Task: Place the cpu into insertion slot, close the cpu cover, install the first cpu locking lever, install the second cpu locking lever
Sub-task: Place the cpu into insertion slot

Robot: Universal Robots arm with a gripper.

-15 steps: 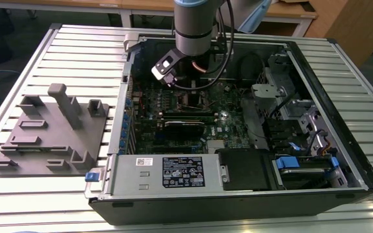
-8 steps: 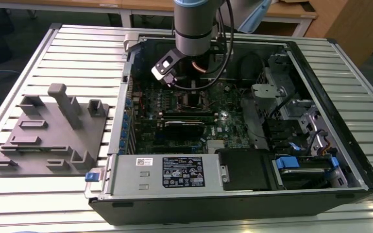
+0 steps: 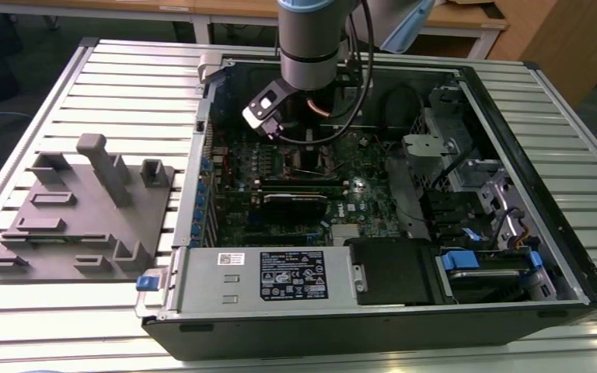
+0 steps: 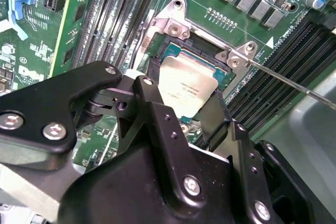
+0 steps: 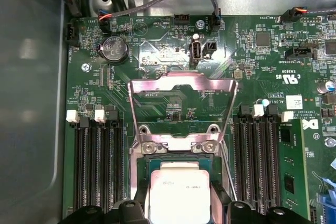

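Gripping cpu (image 4: 186, 85) with end effector (image 4: 184, 109) at insertion slot (image 4: 201, 44); upraised cpu cover (image 5: 181, 81) hinged at slot edge, 1 locking lever (image 4: 283, 78) beside slot.

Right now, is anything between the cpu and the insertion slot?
Nothing visible. The cpu cover is swung up and open, clear of the insertion slot. The cpu lies over the slot at the gripper; whether it is fully seated I cannot tell.
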